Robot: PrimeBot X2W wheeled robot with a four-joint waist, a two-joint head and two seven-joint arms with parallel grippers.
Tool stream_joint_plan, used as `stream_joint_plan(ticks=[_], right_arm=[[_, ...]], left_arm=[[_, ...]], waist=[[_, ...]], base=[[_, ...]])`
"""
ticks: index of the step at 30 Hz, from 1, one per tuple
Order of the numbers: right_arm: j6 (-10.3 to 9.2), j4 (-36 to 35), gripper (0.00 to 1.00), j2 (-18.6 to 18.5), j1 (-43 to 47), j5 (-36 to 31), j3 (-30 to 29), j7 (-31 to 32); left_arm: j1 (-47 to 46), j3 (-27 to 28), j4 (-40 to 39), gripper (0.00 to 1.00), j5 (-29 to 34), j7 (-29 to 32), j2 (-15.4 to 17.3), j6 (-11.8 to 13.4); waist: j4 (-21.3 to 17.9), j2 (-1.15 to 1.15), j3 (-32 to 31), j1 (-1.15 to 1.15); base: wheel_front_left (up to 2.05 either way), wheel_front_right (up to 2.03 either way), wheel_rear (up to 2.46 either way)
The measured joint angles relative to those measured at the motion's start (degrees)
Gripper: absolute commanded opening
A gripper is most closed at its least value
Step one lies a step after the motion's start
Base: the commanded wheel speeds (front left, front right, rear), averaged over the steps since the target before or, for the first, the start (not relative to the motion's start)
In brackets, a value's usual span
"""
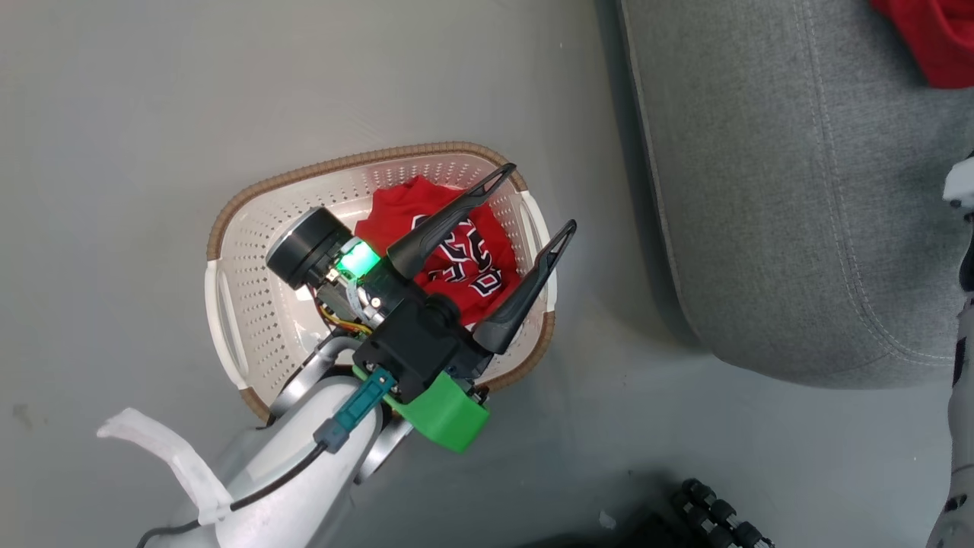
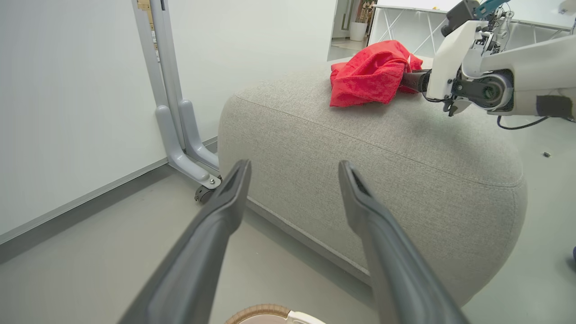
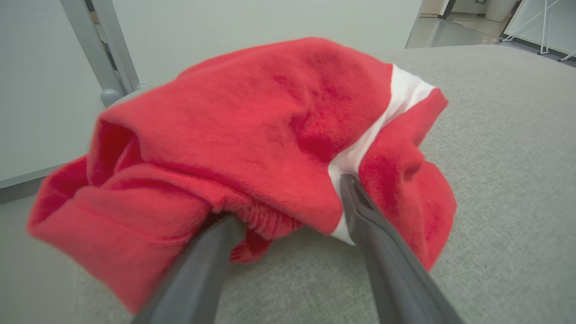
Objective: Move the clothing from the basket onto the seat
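The cream perforated basket (image 1: 251, 304) with a brown rim stands on the grey floor. In it lies red clothing (image 1: 396, 213) with black-and-white lettering. My left gripper (image 1: 540, 196) hovers open above the basket's right side, nothing between its fingers; in the left wrist view it (image 2: 293, 164) points toward the seat (image 2: 382, 148). A second red garment (image 3: 270, 126) with white trim lies bunched on the grey seat (image 3: 504, 157). My right gripper (image 3: 288, 200) is at it with fingers spread wide, only the left tip under a loose fold, not pinching the cloth.
The seat (image 1: 799, 190) sits right of the basket with a strip of floor between. A grey wheeled post (image 2: 180, 135) stands by the white wall behind the seat. A dark ribbed object (image 1: 715, 517) lies at the bottom edge.
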Motion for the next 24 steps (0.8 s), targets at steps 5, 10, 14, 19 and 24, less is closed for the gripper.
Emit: stream_joint_plan(ticks=[5,10,14,19,24], right_arm=[[0.0,-3.31,1.0,2.19,6.81,-1.12,0.76,0.0],[0.0,-8.36,1.0,4.69,15.37,-1.8,2.89,0.0],[0.0,-12.82,1.0,6.44,21.69,-2.42,5.09,0.0],[0.0,-18.93,1.0,8.25,29.13,-2.77,9.07,0.0],[-0.01,-24.37,1.0,9.21,34.46,-2.96,13.68,0.0]], left_arm=[[2.94,0.33,1.99,1.0,-1.97,-0.89,0.01,0.62],[7.13,1.98,4.02,1.0,-4.36,-1.91,-0.74,2.77],[9.96,4.02,5.43,1.0,-5.94,-2.11,-1.79,4.5],[12.74,8.25,5.98,1.0,-7.28,-2.35,-3.05,6.28],[16.4,13.61,7.45,1.0,-8.59,-2.35,-3.87,7.87]], waist=[[-0.21,0.0,-3.4,0.0],[-0.33,0.0,-8.35,-0.01],[-0.21,0.0,-12.47,-0.01],[0.49,0.0,-17.97,-0.01],[1.72,0.0,-23.01,-0.01]], base=[[0.0,0.0,0.0],[0.0,0.0,0.0],[0.0,0.0,0.0],[0.0,0.0,0.0],[0.0,0.0,0.0]])
